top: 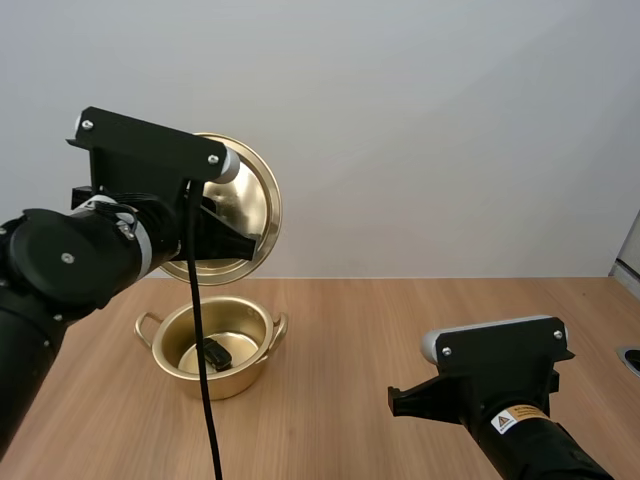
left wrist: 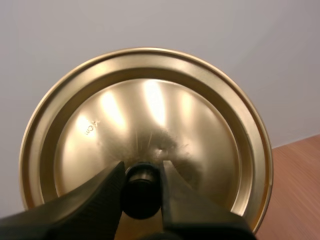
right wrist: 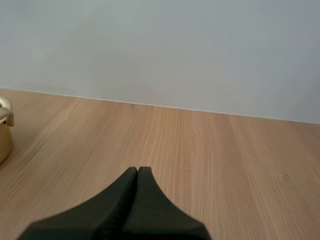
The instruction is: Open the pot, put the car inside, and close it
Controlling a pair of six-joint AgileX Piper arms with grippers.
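A gold pot (top: 215, 345) stands open on the wooden table at the left. A small dark car (top: 218, 353) lies inside it on the bottom. My left gripper (top: 245, 243) holds the gold lid (top: 248, 205) up in the air above and behind the pot, tilted on edge. In the left wrist view the fingers (left wrist: 107, 192) pinch the lid's black knob (left wrist: 141, 190), with the lid (left wrist: 150, 120) facing the camera. My right gripper (right wrist: 138, 172) is shut on nothing, low over bare table to the right of the pot (right wrist: 4, 130).
The wooden table (top: 400, 320) runs right from the pot to my right arm (top: 495, 385) at the front right. A plain wall stands behind the table. A dark object (top: 630, 358) sits at the table's right edge.
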